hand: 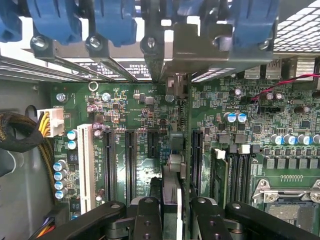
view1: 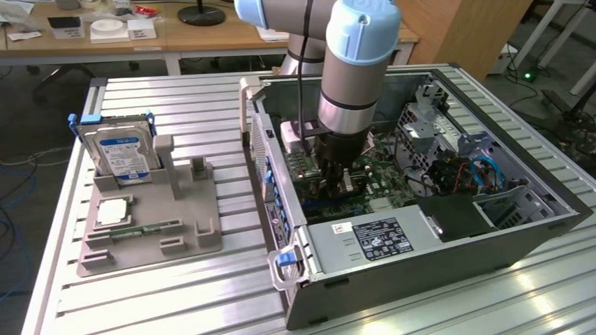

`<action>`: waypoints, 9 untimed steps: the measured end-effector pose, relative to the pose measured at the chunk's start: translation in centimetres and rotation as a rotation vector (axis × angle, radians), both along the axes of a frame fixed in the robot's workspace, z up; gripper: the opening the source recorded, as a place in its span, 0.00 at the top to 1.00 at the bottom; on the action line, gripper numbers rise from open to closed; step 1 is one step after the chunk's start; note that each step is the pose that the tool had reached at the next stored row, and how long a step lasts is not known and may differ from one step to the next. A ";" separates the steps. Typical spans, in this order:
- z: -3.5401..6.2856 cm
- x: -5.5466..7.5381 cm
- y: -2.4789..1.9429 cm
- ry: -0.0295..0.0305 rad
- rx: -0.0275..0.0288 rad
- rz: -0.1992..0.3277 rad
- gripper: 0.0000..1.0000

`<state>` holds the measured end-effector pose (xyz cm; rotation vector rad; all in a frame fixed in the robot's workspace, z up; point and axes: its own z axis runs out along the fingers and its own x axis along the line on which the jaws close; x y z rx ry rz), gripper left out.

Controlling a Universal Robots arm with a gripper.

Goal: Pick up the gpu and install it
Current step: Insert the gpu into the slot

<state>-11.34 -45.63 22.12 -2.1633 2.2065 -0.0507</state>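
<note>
The arm reaches down into an open dark-grey computer case (view1: 373, 279) that lies on its side on the slatted metal surface (view1: 139, 307). The black two-fingered tool (view1: 336, 176) hangs low over the green motherboard (hand: 125, 100).

In the wrist view the tool (hand: 172, 205) is clamped on the gpu (hand: 171, 180), a thin dark expansion card seen edge-on. The black fingers (hand: 147, 220) press it from both sides. The card stands upright between them and runs away from the tool towards the case's rear wall. Its silvery bracket end sits near the row of blue plastic clips (hand: 55, 20) there.

The gpu is lined up lengthwise with the long black expansion slots (hand: 130, 165). It lies between a short black slot (hand: 151, 142) and another long black one (hand: 196, 160). Whether its lower edge already touches the board cannot be told. A white slot (hand: 85, 165) lies further out on the side of the black-and-yellow cable bundle (hand: 22, 132). The metal processor socket (hand: 290, 195) lies on the other side.

Outside the case, towards the exterior view's left, a grey moulded holder tray (view1: 186, 237) rests on the surface. It carries an upright silver hard drive with a blue label (view1: 121, 157) and a narrow green memory stick (view1: 144, 228), both well apart from the tool.
</note>
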 end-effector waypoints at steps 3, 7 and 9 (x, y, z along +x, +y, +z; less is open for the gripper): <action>-0.05 0.0 0.00 0.0002 -0.0001 0.000 0.72; -0.06 0.0 0.00 0.0001 0.0000 0.000 0.72; -0.07 0.0 0.00 0.0001 0.0001 0.000 0.72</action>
